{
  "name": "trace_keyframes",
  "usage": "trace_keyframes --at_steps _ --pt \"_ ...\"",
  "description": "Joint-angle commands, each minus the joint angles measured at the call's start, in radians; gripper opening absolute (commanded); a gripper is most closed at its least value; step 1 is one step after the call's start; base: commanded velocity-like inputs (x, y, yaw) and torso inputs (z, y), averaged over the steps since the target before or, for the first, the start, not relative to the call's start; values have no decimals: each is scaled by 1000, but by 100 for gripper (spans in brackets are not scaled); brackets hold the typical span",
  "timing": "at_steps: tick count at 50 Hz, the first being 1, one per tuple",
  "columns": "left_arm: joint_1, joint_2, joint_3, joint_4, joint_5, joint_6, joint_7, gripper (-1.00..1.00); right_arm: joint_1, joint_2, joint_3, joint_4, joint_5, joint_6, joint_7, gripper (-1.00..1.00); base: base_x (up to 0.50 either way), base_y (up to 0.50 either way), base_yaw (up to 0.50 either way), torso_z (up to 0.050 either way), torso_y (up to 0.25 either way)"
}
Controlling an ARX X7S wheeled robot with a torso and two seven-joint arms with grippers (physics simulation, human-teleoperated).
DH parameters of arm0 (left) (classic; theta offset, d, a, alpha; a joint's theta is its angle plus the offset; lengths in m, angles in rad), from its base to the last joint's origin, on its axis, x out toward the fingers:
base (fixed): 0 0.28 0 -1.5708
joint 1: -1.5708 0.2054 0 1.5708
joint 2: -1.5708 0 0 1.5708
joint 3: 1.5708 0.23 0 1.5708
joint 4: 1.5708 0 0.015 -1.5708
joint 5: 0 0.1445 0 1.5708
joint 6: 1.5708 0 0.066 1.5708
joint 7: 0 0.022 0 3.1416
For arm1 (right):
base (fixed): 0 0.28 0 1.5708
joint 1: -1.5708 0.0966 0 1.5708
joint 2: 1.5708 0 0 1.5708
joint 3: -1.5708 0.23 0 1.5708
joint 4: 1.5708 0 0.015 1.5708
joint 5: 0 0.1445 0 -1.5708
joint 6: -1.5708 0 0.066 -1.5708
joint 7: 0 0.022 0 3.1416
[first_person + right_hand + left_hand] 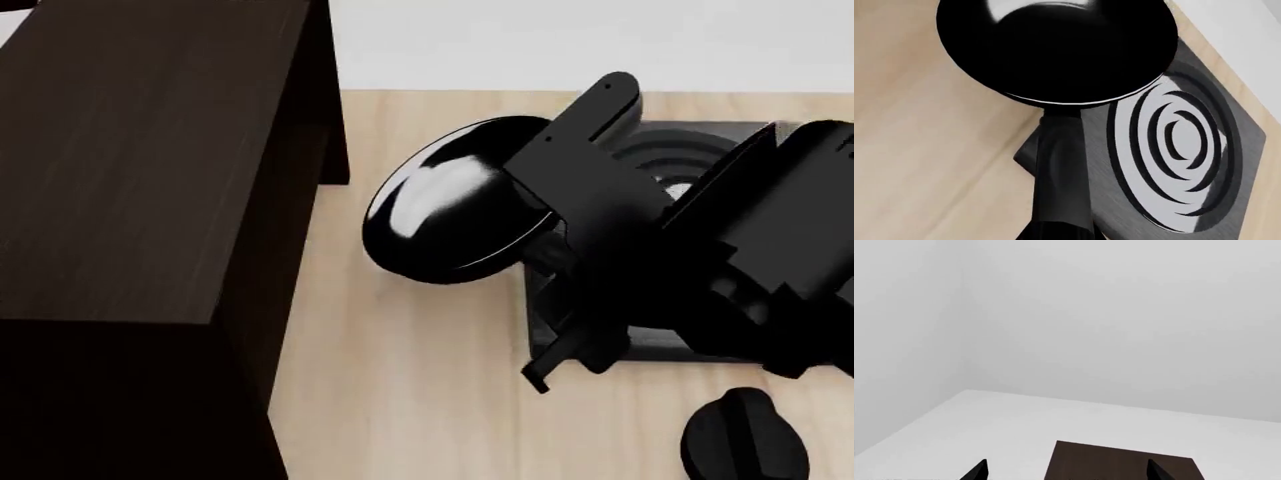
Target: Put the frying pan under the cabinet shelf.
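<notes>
1. The right gripper (567, 255) grips the frying pan (454, 205) by its handle, the pan raised over the wooden counter (400, 390) off the stove plate's (694, 150) left edge.
2. The cabinet shelf (147, 150) stands at the counter's left edge; the pan sits near its side, not under it.
3. The left gripper (1067, 472) hangs spread apart, holding nothing, above a dark wood panel.
4. Judged done: pickup. Left: carrying across, sliding underneath, letting go.

1 pan (447, 215), 1 cabinet (134, 170), 1 stove plate (1174, 145), 1 knob (745, 438).
</notes>
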Motion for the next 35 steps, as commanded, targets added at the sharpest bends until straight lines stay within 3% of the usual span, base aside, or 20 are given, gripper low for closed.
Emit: trace_keyframes --at_steps 1,35 --pt "11 -13 -7 10 -5 -2 -3 100 -28 -59 11 60 -123 -63 -46 -100 0 0 0 0 0" --pt "21 -31 -19 20 -19 -7 -15 100 -198 -190 -17 204 -188 -227 -164 -100 0 0 1 0 1"
